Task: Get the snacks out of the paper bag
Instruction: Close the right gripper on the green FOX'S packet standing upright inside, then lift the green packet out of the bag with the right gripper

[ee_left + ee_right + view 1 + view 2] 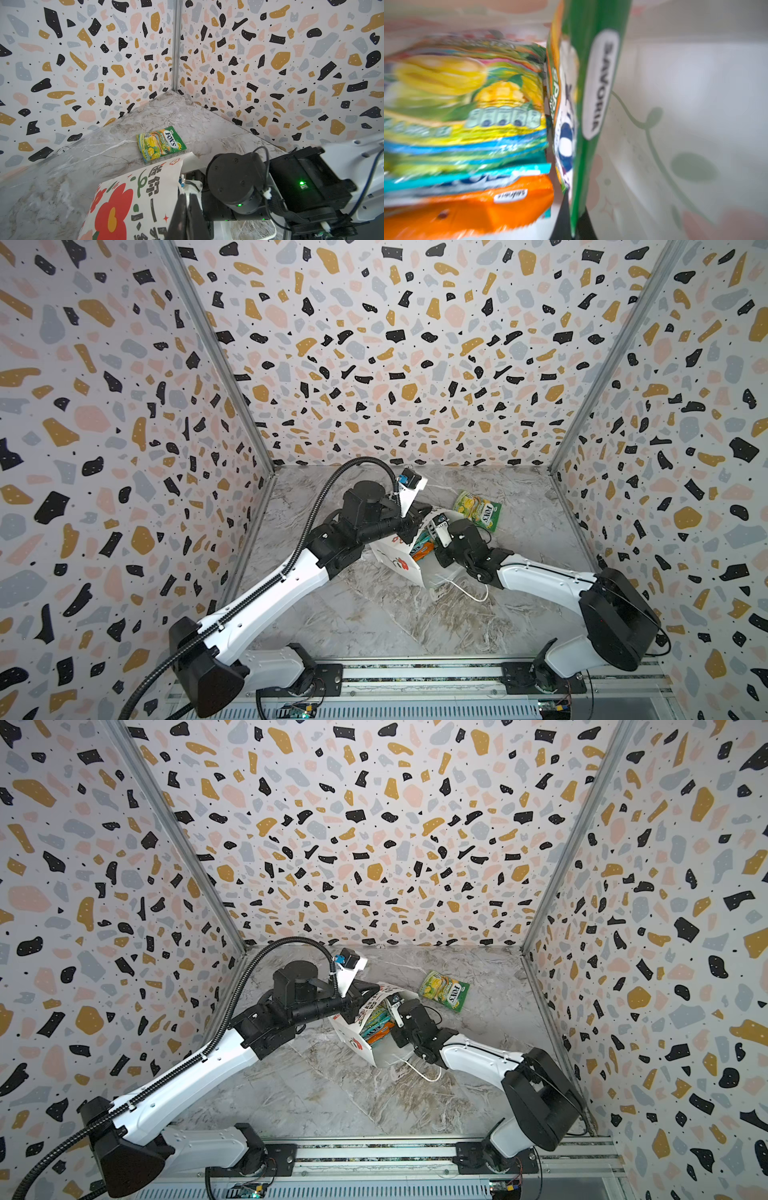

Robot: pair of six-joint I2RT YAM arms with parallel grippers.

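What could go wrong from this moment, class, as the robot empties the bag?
1. The right tool pinches the dark green pouch only near its edge; the glossy foil may slip free on the way out.
2. That pouch stands close beside the orange pouch and others stacked with it; pulling may drag them along.
3. The left tool holds the paper bag only by its rim; it could tear or slip.

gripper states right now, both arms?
Left gripper: shut on the rim of the paper bag.
Right gripper: shut on a green pouch inside the bag.
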